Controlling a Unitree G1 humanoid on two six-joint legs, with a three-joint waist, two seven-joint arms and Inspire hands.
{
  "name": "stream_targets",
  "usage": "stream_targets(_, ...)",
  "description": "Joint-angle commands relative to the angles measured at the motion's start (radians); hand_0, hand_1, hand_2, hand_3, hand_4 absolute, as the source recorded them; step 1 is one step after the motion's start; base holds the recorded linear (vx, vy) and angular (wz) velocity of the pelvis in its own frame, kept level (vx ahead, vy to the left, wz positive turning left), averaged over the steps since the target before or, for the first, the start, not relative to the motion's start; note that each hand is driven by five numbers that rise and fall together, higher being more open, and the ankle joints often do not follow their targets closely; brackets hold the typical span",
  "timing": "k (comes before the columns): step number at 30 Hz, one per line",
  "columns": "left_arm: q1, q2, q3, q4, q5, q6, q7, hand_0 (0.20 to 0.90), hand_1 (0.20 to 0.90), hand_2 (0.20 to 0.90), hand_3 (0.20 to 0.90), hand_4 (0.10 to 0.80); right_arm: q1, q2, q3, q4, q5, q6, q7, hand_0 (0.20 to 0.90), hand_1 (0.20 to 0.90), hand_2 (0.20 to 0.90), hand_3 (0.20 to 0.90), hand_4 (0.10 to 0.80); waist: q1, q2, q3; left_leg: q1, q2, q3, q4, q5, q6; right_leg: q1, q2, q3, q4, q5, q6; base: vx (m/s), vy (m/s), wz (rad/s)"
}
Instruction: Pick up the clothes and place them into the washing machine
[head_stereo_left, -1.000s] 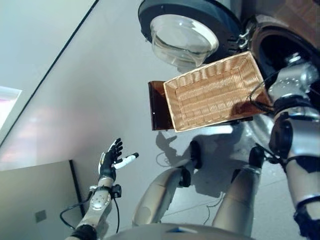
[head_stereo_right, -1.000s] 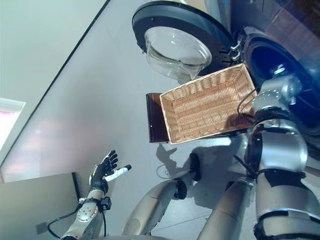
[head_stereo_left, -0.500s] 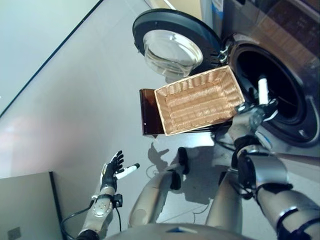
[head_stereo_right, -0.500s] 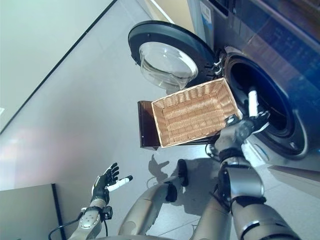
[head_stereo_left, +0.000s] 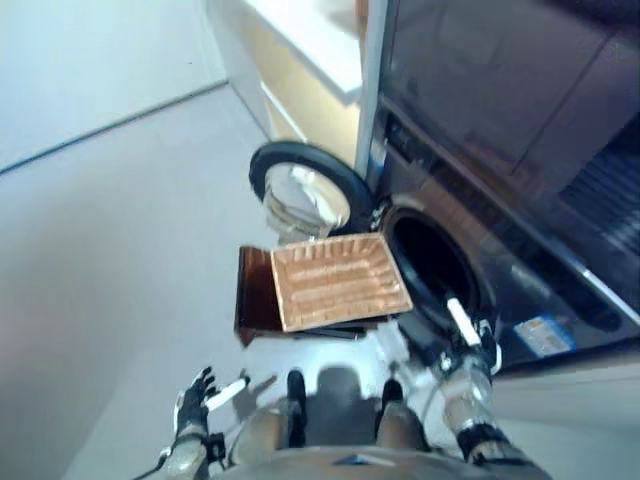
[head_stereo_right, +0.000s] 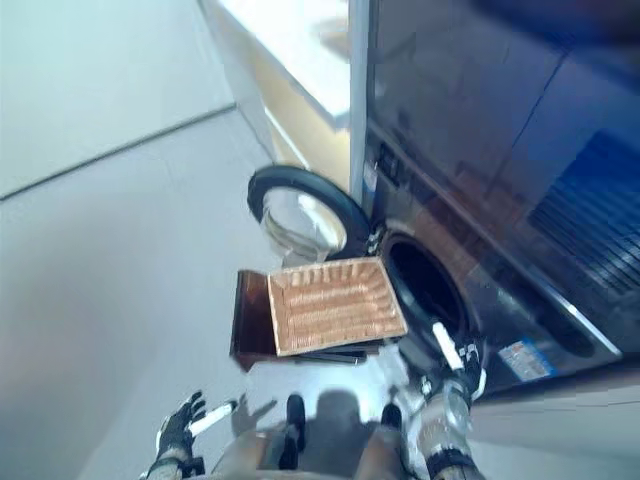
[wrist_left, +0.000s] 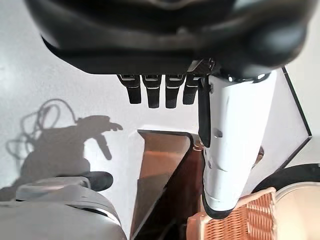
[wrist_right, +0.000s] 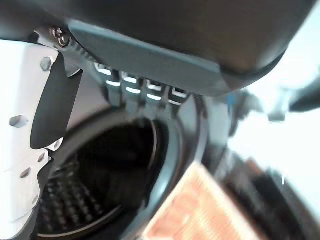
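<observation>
The wicker basket (head_stereo_left: 340, 282) rests on the low dark brown box (head_stereo_left: 254, 298) in front of the washing machine and holds no clothes. The machine's round door (head_stereo_left: 301, 193) stands open, and the drum opening (head_stereo_left: 436, 266) is dark, with no cloth visible inside. My right hand (head_stereo_left: 470, 345) is open and empty, just below the drum opening, white thumb raised. In the right wrist view its fingers (wrist_right: 140, 88) are straight before the drum (wrist_right: 95, 185). My left hand (head_stereo_left: 192, 403) is open and empty, low over the floor at the left; its fingers (wrist_left: 157, 93) are straight.
The dark machine front (head_stereo_left: 520, 130) fills the right side. A pale cabinet with a white top (head_stereo_left: 300, 60) stands behind the open door. Grey floor (head_stereo_left: 110, 250) spreads to the left. The basket's corner (wrist_left: 240, 220) and the box (wrist_left: 160, 175) show past my left thumb.
The camera has tipped up, so the whole scene sits lower and smaller. My right hand has drawn back out of the drum mouth and hangs below it. The left hand stays open.
</observation>
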Motion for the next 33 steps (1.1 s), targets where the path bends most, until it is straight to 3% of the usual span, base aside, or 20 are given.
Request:
stream_targets(1, -0.025, 0.032, 0.023, 0.039, 0.073, -0.007, -0.026, 0.900, 0.900, 0.900, 0.900, 0.800, 0.035, -0.102, 0.061, -0.014, -0.335, 0.049, -0.025, 0.900, 0.900, 0.900, 0.900, 0.800, -0.005, -0.005, -0.073, 0.025, 0.018, -0.002, 0.015, -0.045, -0.073, 0.104, 0.031, -0.034, -0.094, -0.012, -0.037, 0.057, -0.137, -0.02)
stream_targets(4, -0.033, 0.034, 0.019, 0.067, 0.120, 0.020, -0.029, 0.900, 0.900, 0.900, 0.900, 0.800, 0.061, -0.105, 0.090, 0.035, -0.451, 0.090, -0.039, 0.900, 0.900, 0.900, 0.900, 0.800, -0.007, -0.015, -0.101, 0.061, 0.019, -0.004, -0.004, -0.043, -0.074, 0.150, 0.032, -0.039, -0.130, -0.003, -0.032, 0.023, -0.097, -0.04)
stream_targets(6, -0.032, 0.010, -0.009, 0.095, 0.215, 0.048, -0.028, 0.900, 0.900, 0.900, 0.900, 0.800, 0.087, -0.103, 0.170, 0.228, -0.700, 0.150, -0.065, 0.900, 0.900, 0.900, 0.900, 0.800, -0.002, -0.017, -0.150, 0.123, 0.011, 0.002, -0.065, -0.025, -0.078, 0.210, 0.021, -0.035, -0.202, 0.038, -0.014, 0.009, -0.094, -0.09)
stream_targets(10, -0.026, -0.009, -0.036, 0.122, 0.301, 0.075, -0.039, 0.900, 0.900, 0.900, 0.900, 0.800, 0.124, -0.082, 0.317, 0.363, -0.976, 0.214, -0.074, 0.900, 0.900, 0.900, 0.900, 0.800, 0.002, -0.018, -0.162, 0.195, 0.016, 0.005, -0.100, -0.020, -0.079, 0.279, 0.020, -0.030, -0.212, 0.023, -0.011, 0.022, -0.050, -0.02)
stream_targets(16, -0.027, -0.056, -0.039, 0.127, 0.291, 0.114, -0.115, 0.900, 0.900, 0.900, 0.900, 0.800, 0.128, -0.068, 0.307, 0.541, -1.039, 0.281, -0.021, 0.900, 0.900, 0.900, 0.900, 0.800, -0.017, -0.005, -0.181, 0.207, 0.022, -0.006, -0.094, -0.031, -0.078, 0.298, 0.025, -0.026, -0.222, 0.022, -0.014, -0.039, -0.051, 0.06)
stream_targets(33, -0.042, -0.086, -0.062, 0.131, 0.284, 0.159, -0.158, 0.900, 0.900, 0.900, 0.900, 0.800, 0.022, -0.082, 0.306, 0.525, -0.978, 0.290, -0.003, 0.900, 0.900, 0.900, 0.900, 0.800, -0.013, 0.008, -0.213, 0.241, 0.042, -0.016, -0.093, -0.040, -0.082, 0.345, 0.033, -0.035, -0.230, 0.003, -0.021, 0.012, -0.026, 0.09)
